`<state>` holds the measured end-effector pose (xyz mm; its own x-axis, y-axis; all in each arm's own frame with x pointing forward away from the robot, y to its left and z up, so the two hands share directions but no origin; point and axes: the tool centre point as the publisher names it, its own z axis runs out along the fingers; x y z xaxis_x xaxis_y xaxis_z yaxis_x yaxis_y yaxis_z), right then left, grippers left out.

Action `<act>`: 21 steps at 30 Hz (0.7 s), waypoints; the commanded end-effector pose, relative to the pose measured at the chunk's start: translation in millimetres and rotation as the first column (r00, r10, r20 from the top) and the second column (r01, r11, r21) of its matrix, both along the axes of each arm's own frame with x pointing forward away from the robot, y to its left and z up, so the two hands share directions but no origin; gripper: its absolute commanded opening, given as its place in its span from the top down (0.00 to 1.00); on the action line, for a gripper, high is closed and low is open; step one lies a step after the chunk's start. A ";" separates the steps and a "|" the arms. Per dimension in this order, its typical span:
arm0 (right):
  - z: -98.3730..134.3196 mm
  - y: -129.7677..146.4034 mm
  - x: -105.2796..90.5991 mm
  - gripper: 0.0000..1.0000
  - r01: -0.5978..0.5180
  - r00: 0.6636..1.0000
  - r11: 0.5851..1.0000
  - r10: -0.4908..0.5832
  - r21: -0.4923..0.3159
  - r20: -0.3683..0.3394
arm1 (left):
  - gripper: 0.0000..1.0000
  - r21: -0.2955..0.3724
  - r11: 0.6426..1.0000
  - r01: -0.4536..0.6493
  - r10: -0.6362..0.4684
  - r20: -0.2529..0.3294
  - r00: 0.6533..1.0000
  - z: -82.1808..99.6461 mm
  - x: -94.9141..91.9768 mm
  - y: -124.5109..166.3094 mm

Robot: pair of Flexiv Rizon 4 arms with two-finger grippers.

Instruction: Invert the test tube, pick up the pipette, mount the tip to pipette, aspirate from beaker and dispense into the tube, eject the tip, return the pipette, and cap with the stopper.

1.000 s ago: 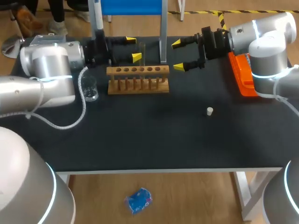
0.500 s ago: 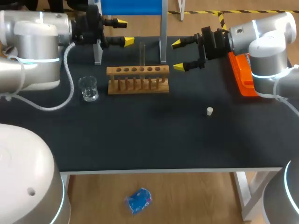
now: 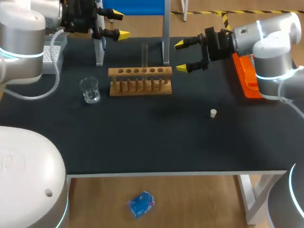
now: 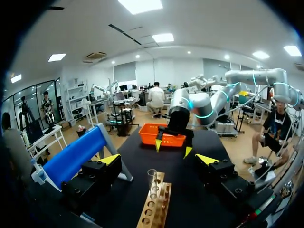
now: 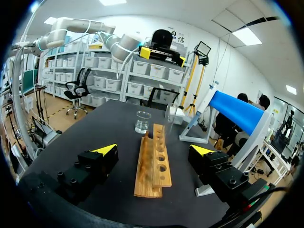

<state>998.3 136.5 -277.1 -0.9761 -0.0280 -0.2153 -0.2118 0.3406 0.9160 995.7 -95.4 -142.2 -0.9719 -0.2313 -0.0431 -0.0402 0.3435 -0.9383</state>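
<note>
A clear test tube (image 3: 145,54) stands upright in the wooden rack (image 3: 140,80) at the back middle of the table. To the rack's left sits a glass beaker (image 3: 90,90). The small white stopper (image 3: 213,113) lies on the mat to the right. My left gripper (image 3: 116,24) hovers open at the back left, well away from the tube, with nothing between its fingers. My right gripper (image 3: 181,57) hangs open just right of the rack and is also empty. From the left wrist, the tube (image 4: 152,183) is ahead of my gripper (image 4: 159,159). From the right wrist, rack (image 5: 153,161) and beaker (image 5: 142,122) lie ahead of my gripper (image 5: 154,150).
An orange tray (image 3: 247,78) lies along the right edge under my right arm. A tip box (image 3: 51,54) sits at the far left. A stand with grey posts (image 3: 166,42) and a blue top rises behind the rack. The front half of the mat holds only the stopper.
My left arm has drawn back from beside the tube, rising toward the far left corner. The tube stays upright in the rack. The right arm has not moved.
</note>
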 end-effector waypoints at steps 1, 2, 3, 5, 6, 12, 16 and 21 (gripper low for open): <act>0.0 -0.3 -0.1 0.00 -0.001 1.000 1.000 0.001 -0.001 0.000 | 0.00 0.014 1.000 0.004 -0.004 -0.008 1.000 1.9 1.0 0.4; 0.0 -0.3 -0.1 0.00 -0.001 1.000 1.000 0.001 -0.001 0.000 | 0.00 0.014 1.000 0.004 -0.004 -0.008 1.000 1.9 1.0 0.4; 0.0 -0.3 -0.1 0.00 -0.001 1.000 1.000 0.001 -0.001 0.000 | 0.00 0.014 1.000 0.004 -0.004 -0.008 1.000 1.9 1.0 0.4; 0.0 -0.3 -0.1 0.00 -0.001 1.000 1.000 0.001 -0.001 0.000 | 0.00 0.014 1.000 0.004 -0.004 -0.008 1.000 1.9 1.0 0.4; 0.0 -0.3 -0.1 0.00 -0.001 1.000 1.000 0.001 -0.001 0.000 | 0.00 0.014 1.000 0.004 -0.004 -0.008 1.000 1.9 1.0 0.4; 0.0 -0.3 -0.1 0.00 -0.001 1.000 1.000 0.001 -0.001 0.000 | 0.00 0.014 0.998 -0.061 0.061 -0.021 0.998 -3.7 4.0 18.4; 0.0 -0.3 -0.1 0.00 -0.001 1.000 1.000 0.001 -0.001 0.000 | 0.00 0.019 0.988 -0.150 0.151 -0.021 0.988 -6.1 7.2 42.6; 0.0 -0.3 -0.1 0.00 -0.001 1.000 1.000 0.001 -0.001 0.000 | 0.00 0.000 0.966 -0.259 0.259 -0.030 0.966 -7.8 9.7 80.6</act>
